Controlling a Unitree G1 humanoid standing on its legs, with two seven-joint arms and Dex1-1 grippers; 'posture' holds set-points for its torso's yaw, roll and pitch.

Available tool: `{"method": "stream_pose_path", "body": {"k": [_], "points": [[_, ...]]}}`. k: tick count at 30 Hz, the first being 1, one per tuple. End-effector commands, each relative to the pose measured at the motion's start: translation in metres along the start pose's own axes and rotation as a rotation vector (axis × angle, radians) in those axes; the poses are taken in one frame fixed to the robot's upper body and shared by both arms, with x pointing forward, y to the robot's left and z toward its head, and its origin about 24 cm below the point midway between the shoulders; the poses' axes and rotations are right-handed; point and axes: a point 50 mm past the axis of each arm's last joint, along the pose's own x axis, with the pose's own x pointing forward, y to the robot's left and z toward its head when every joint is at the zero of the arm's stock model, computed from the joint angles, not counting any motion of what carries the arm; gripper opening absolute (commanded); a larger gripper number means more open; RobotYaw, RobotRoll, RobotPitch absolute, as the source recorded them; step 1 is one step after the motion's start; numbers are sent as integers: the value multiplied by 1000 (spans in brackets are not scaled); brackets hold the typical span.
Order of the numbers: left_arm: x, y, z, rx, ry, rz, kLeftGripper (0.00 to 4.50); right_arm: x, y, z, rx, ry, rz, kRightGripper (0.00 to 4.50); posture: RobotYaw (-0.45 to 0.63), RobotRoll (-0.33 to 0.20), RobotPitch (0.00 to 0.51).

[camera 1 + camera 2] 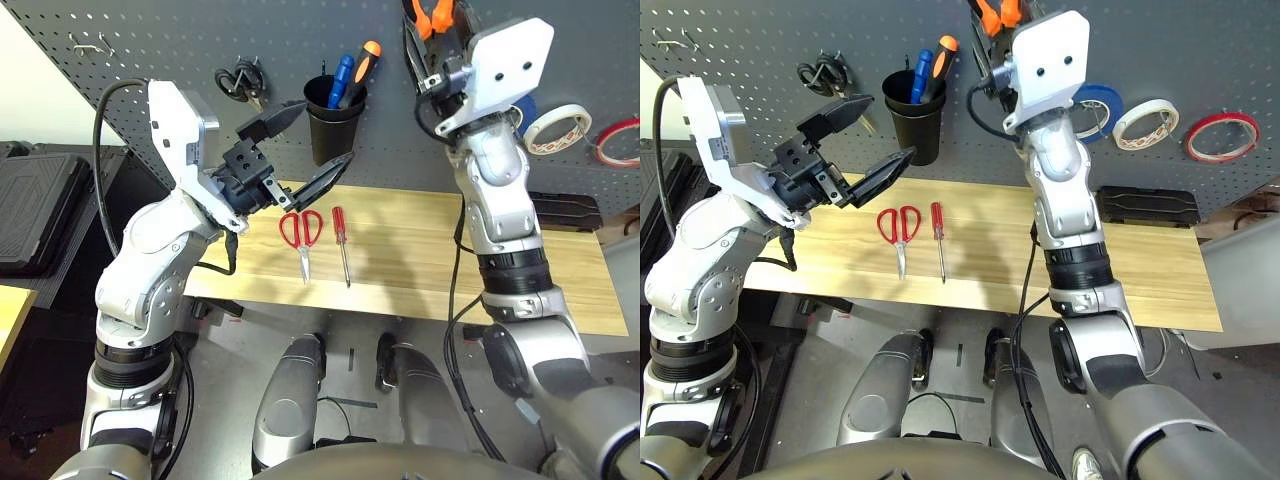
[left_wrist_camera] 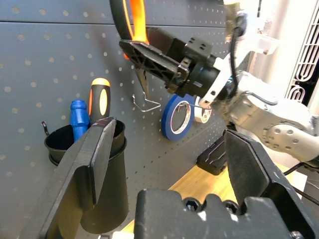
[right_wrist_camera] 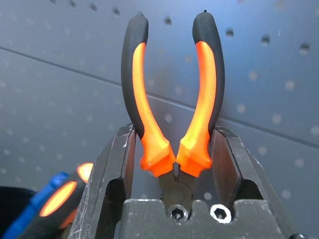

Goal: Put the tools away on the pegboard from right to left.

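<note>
The right gripper clamps the pliers up against the pegboard, while the left gripper hangs wide open above the table.

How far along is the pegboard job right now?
Done: the red tape ring already hangs on the pegboard, at its right end. In hand: the right gripper holds the orange-and-black pliers, jaws closed on the handles, raised in front of the board near a wire hook. Left: the red-handled screwdriver and red-handled scissors lie on the wooden table. The left gripper is open, holding nothing.
</note>
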Motion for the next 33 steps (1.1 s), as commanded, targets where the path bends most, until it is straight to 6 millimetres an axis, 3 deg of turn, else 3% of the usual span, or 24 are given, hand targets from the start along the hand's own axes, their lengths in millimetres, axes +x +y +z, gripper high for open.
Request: {"method": "stream_pose_path", "body": {"k": [1, 10, 26, 33], "points": [[1, -2, -2, 4, 7, -14, 4500, 5, -8, -1, 15, -27, -45, 2376, 275, 0, 196], [0, -3, -3, 6, 11, -7, 4500, 8, -10, -24, 63, 61, -87, 2376, 295, 0, 205], [-2, -2, -6, 7, 26, -8, 4500, -21, -2, -58, 73, 204, -102, 2376, 288, 0, 215], [-2, -2, -8, 6, 31, -12, 4500, -32, -6, -42, -24, 32, -88, 4479, 285, 0, 215]]}}
